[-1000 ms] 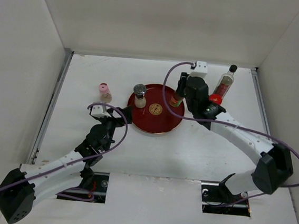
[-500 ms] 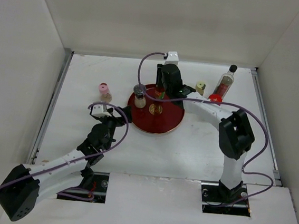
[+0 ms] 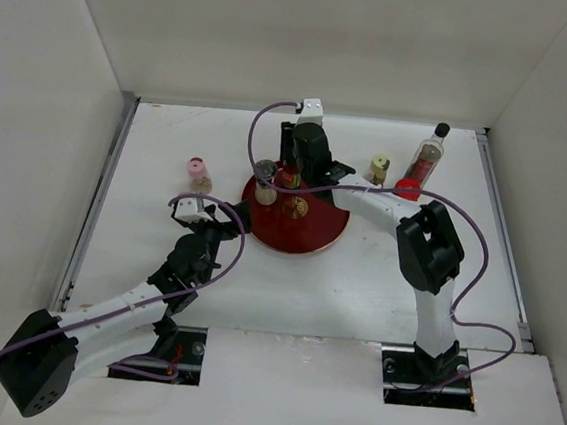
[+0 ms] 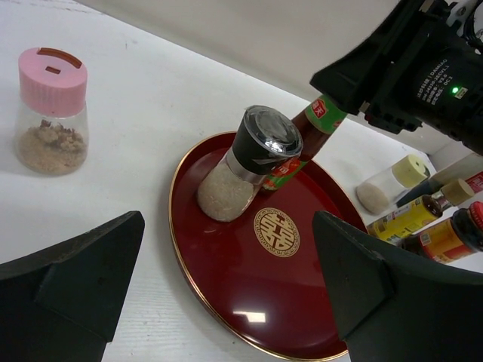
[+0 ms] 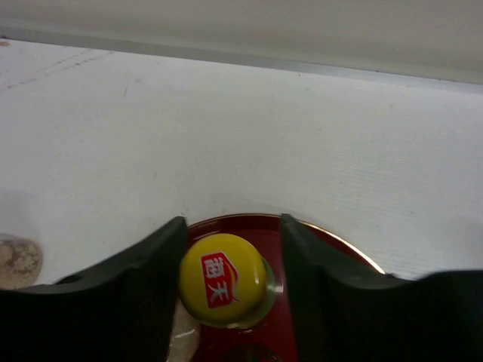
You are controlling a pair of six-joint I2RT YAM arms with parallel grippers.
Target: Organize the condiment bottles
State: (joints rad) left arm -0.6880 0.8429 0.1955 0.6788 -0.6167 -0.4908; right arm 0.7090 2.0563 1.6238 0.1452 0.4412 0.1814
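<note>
My right fingers [image 5: 155,294] are opening around the yellow-capped glass sauce bottle [image 5: 223,279], upright just beside the silver-lidded glass grinder [image 4: 253,162] standing on the round red tray [image 4: 249,309] (my left fingers [image 4: 68,279], spread wide, hover near the tray's near-left rim).

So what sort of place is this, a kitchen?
Probably a lab test cell, not a kitchen: plain white walls enclose the table, two robot arms are bolted at its edge, and a red tray and condiment bottles are the props.

left arm [image 3: 124,308]: low, bent | left tool [image 4: 226,286]: wide apart | right arm [image 3: 428,255]: reaching leftward | right tool [image 5: 226,253]: partly open (angled down)
</note>
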